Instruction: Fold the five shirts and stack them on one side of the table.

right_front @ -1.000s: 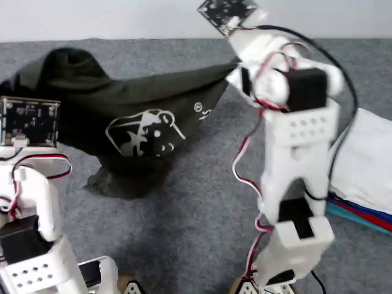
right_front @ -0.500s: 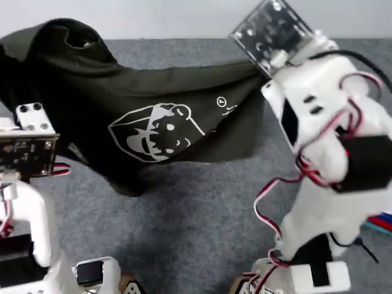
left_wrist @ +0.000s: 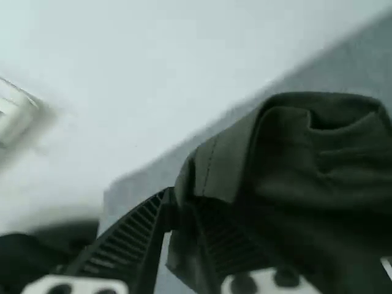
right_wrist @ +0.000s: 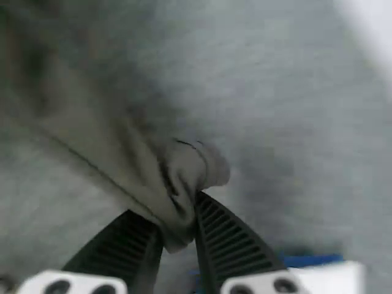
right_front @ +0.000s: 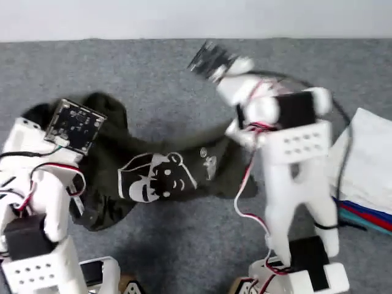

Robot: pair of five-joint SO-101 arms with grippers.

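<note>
A dark olive shirt (right_front: pixel 159 174) with a white bear print hangs between my grippers above the middle of the grey table. My left gripper (left_wrist: pixel 180 229) is shut on one edge of the shirt (left_wrist: pixel 294 171), at the left end of the cloth under the left arm's camera board (right_front: pixel 75 125). My right gripper (right_wrist: pixel 177 229) is shut on a pinched fold of the shirt (right_wrist: pixel 141 165), at the cloth's right end beneath the right arm (right_front: pixel 288 141). A stack of folded shirts (right_front: pixel 367 165), white on top with blue and red edges below, sits at the right edge.
The grey felt table (right_front: pixel 153 67) ends at a pale wall along the back. Both arm bases (right_front: pixel 92 275) stand at the front edge. Open felt lies behind the shirt and in front of it between the arms.
Both arms have come down and forward. The shirt, held up and stretched wide toward the back a moment ago, now hangs lower and slacker above the table's middle.
</note>
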